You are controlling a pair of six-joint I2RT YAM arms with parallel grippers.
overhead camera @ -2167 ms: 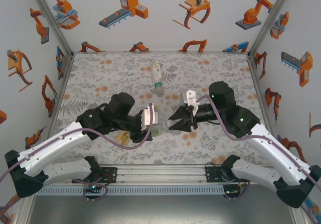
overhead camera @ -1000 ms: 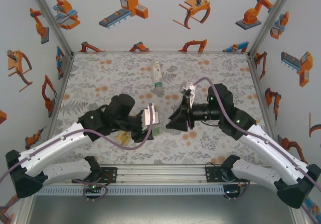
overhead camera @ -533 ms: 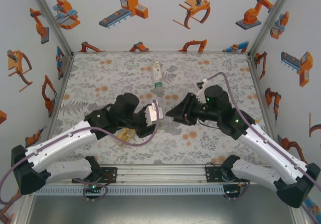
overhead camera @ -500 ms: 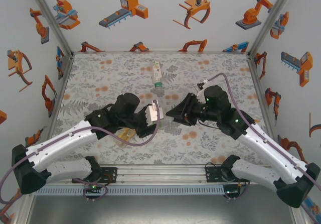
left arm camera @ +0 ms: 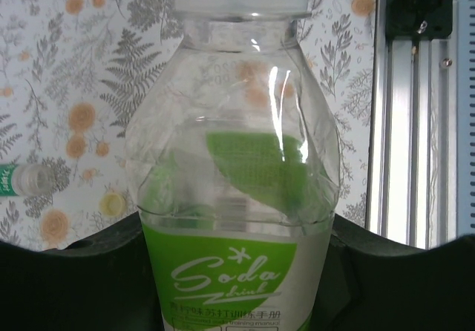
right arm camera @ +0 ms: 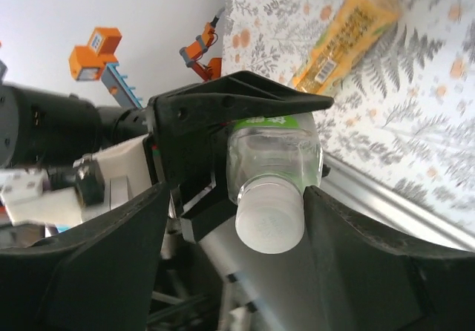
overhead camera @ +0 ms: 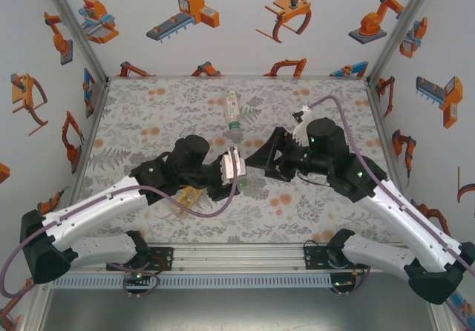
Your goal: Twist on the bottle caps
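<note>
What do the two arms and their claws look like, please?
The left arm and right arm have white lower links, black joints and wrists, and a purple cable each. The left claw and right claw are black with tapering fingers; small green lights glow on the right arm.

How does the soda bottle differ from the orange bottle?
The soda bottle is clamped in the left hand; the orange bottle lies on the table. The soda bottle is clear with a green label; the orange bottle is orange-yellow. The soda bottle carries a white cap; the orange bottle's top is blurred. Both are plastic bottles.
</note>
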